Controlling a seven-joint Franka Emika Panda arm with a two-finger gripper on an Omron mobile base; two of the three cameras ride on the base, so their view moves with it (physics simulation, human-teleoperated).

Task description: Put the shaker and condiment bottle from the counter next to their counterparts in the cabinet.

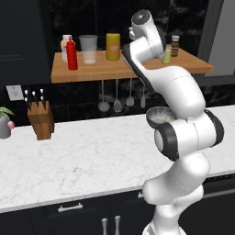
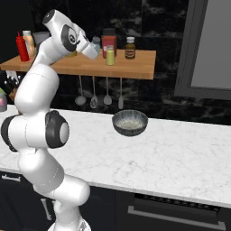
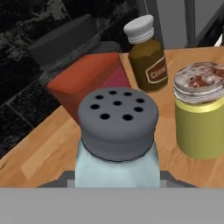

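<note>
1. Over the wooden cabinet shelf (image 2: 131, 67), the gripper (image 3: 117, 175) holds the grey-blue shaker (image 3: 117, 144) with the perforated dark cap, its fingers clasped on the glass sides.
2. Just beside the held shaker stands the yellow-green shaker (image 3: 199, 116) with the silver cap.
3. Behind them are a red box (image 3: 89, 85) and a brown jar (image 3: 148, 57).
4. At the shelf's far left, the red condiment bottle (image 1: 72, 55) stands against the peach bottle (image 1: 65, 45).
5. A metal bowl (image 2: 130, 122) sits on the marble counter (image 2: 180, 153).

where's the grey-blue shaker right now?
Hand view: the shaker sits between the gripper fingers over the wooden shelf, beside the yellow-green shaker.
</note>
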